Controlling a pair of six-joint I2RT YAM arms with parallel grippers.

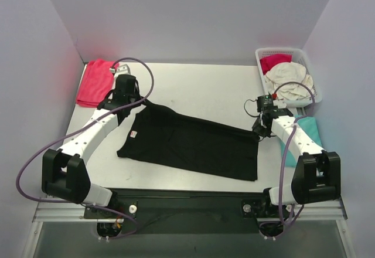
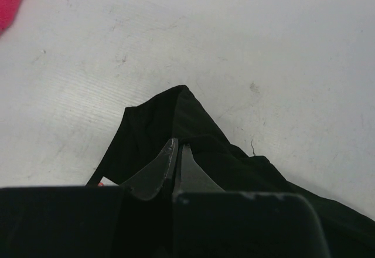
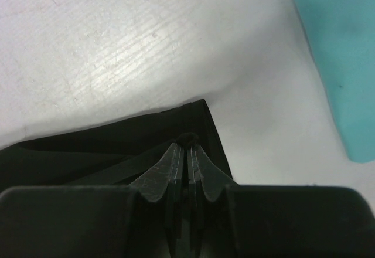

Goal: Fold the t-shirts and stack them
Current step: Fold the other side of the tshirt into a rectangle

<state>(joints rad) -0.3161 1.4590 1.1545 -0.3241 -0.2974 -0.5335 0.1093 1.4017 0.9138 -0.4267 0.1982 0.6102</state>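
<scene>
Black t-shirt [image 1: 193,143] spread on table [image 1: 205,82], far corners clamped in left gripper [image 2: 177,146] and right gripper [image 3: 186,144], whole outline shown only from above.

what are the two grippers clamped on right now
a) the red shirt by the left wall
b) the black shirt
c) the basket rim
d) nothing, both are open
b: the left gripper and the right gripper are each shut on an edge of the black t-shirt, which lies spread between them.
</scene>
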